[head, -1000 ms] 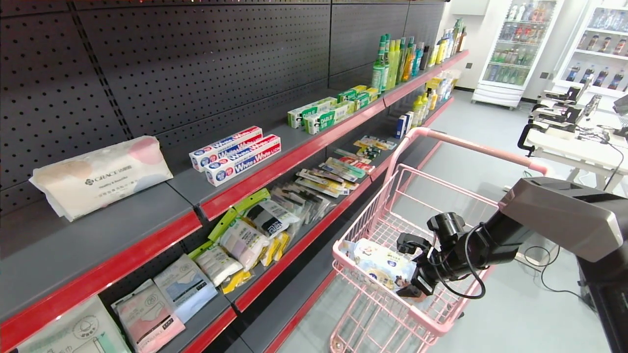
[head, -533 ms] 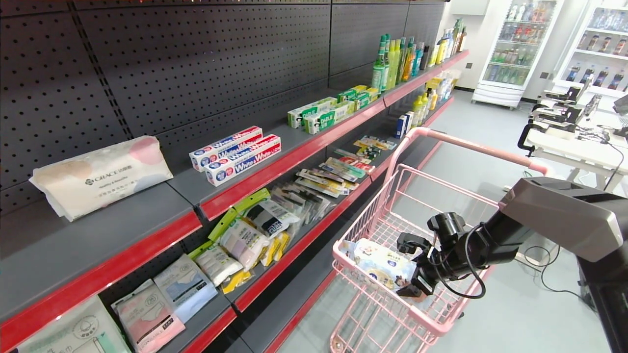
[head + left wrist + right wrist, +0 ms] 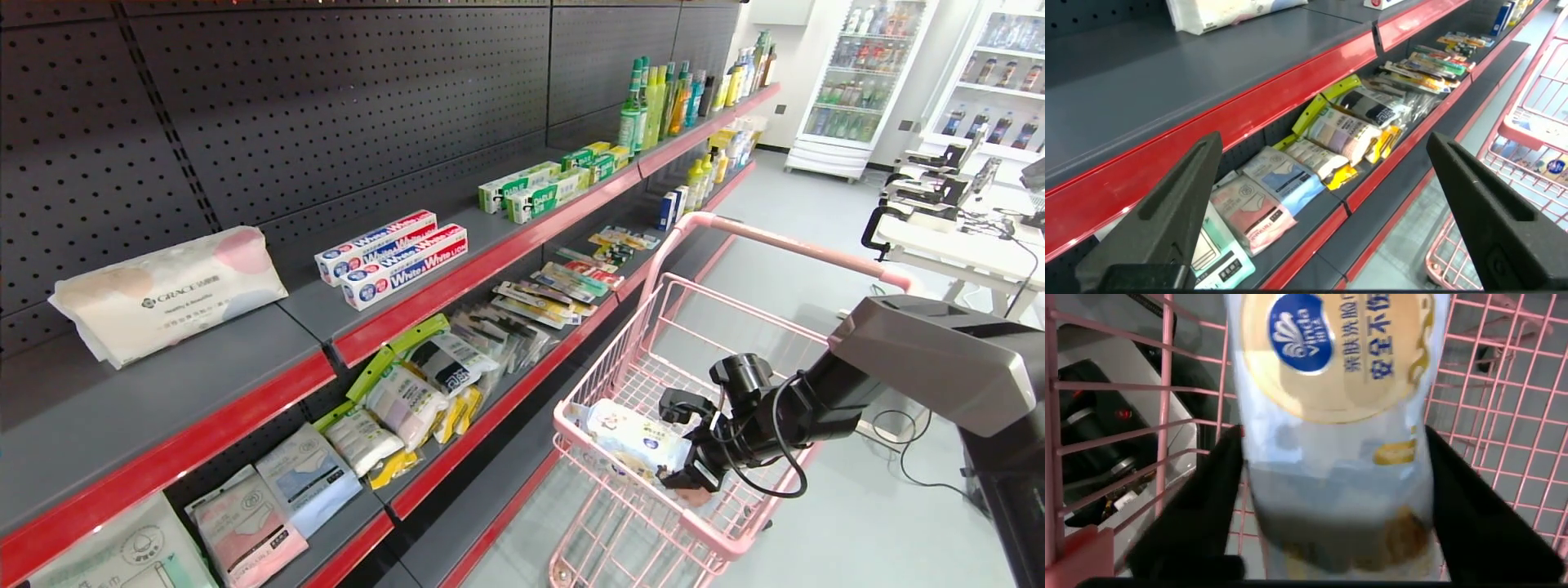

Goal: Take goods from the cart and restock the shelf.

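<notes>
Across the dark grey steel shelf with red front edges, nothing has moved in the last second. The goods lie as they did, and the left pincer hangs before the lower tier with its fingers spread wide and nothing between them.

The change is at the right. The right pincer has closed a little inside the pink wire shopping cart. The soft white plastic pack of wipes with a blue and yellow label has shifted slightly. In the right wrist view the two dark fingers press against either side of that pack. I judge that the grip has just been taken and that the lift out of the cart comes next. The pack is still in the cart's near corner, so nothing new has reached the shelf.

Counted from the left:
- One soft white pack of tissues with pastel blotches is on the top tier.
- Two long red, white and blue toothpaste cartons lie side by side.
- A cluster of green and white cartons comes next, too tightly packed to count.
- A row of green and yellow bottles follows, which also can't be counted.
- There is one cart, with one pack of wipes in it.
</notes>
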Controlling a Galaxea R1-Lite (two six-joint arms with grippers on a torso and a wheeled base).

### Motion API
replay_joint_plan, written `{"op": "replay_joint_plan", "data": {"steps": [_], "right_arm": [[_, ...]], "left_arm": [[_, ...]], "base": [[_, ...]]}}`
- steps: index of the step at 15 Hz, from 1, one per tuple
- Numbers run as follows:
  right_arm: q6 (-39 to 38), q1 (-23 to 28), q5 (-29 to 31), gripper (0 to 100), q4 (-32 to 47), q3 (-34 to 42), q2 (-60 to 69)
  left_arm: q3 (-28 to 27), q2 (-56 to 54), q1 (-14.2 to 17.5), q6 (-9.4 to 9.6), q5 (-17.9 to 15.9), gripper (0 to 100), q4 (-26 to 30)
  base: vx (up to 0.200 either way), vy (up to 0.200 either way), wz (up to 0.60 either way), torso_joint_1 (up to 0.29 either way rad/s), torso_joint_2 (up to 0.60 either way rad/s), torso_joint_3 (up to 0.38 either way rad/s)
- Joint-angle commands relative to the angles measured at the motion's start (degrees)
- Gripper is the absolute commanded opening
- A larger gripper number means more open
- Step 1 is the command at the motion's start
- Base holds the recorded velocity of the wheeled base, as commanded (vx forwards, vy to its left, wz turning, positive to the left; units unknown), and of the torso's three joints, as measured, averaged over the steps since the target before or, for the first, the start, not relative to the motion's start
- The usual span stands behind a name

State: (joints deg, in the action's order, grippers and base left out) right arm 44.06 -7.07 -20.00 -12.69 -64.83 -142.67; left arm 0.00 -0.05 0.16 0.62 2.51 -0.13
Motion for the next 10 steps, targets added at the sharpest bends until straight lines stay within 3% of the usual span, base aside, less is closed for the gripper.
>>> {"op": "replay_joint_plan", "data": {"steps": [1,7,10], "right_arm": [[-0.3,0.0,0.1,0,-0.1,0.1,0.1],[-5.1,1.9,0.2,0,-0.1,0.1,2.3],[-8.9,4.5,3.9,0,-0.1,-2.4,5.9]], "left_arm": [[0.0,0.0,0.0,-0.01,0.0,100,0.0],[0.0,0.0,0.0,-0.01,0.0,100,0.0],[0.0,0.0,0.0,-0.09,0.0,100,0.0]], "base": [[0.000,0.000,0.00,0.000,0.00,0.000],[0.000,0.000,0.00,0.000,0.00,0.000],[0.000,0.000,0.00,0.000,0.00,0.000]]}}
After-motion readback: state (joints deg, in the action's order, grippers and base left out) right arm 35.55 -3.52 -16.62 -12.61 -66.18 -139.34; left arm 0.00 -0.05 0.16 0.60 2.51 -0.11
